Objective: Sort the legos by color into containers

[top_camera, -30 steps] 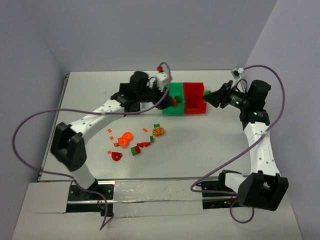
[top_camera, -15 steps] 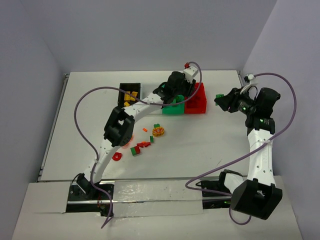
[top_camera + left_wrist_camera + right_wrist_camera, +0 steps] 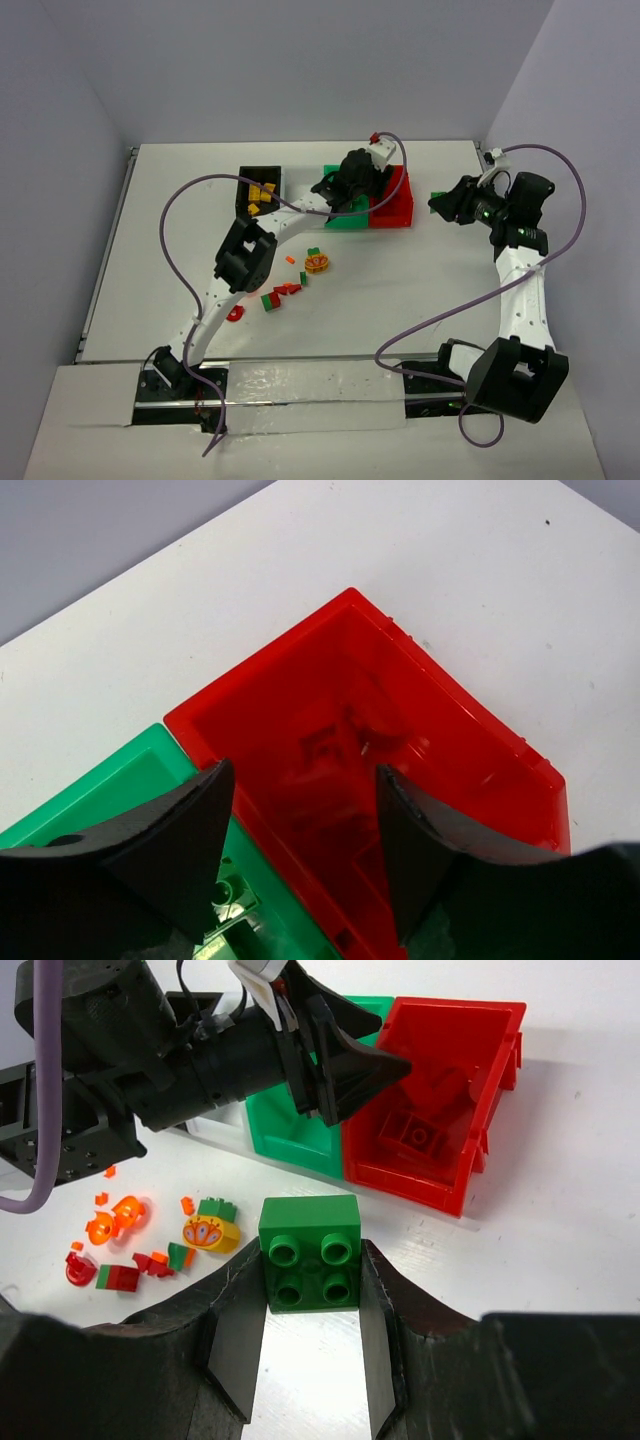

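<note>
Four bins stand in a row at the back: black [image 3: 246, 178], white [image 3: 299, 180], green [image 3: 345, 221] and red [image 3: 398, 212]. My left gripper [image 3: 362, 195] hangs open and empty over the seam between the green and red bins [image 3: 302, 770]. The red bin [image 3: 470, 730] holds a red brick [image 3: 417, 1135]. My right gripper [image 3: 446, 201] is shut on a green brick [image 3: 310, 1230], held above the table to the right of the red bin [image 3: 455, 1035]. Loose legos [image 3: 283, 293] lie in front of the bins.
Yellow bricks [image 3: 261, 192] lie in the black bin. A yellow round printed piece [image 3: 317, 263] and a red round piece [image 3: 234, 313] lie among the loose pieces. The left arm's elbow [image 3: 244, 262] stands over the left part of the pile. Purple cables loop above the table on both sides.
The left arm swung right, from the green bin to over the seam between the green and red bins. The right gripper drew back to the right from the red bin, still holding the green brick.
</note>
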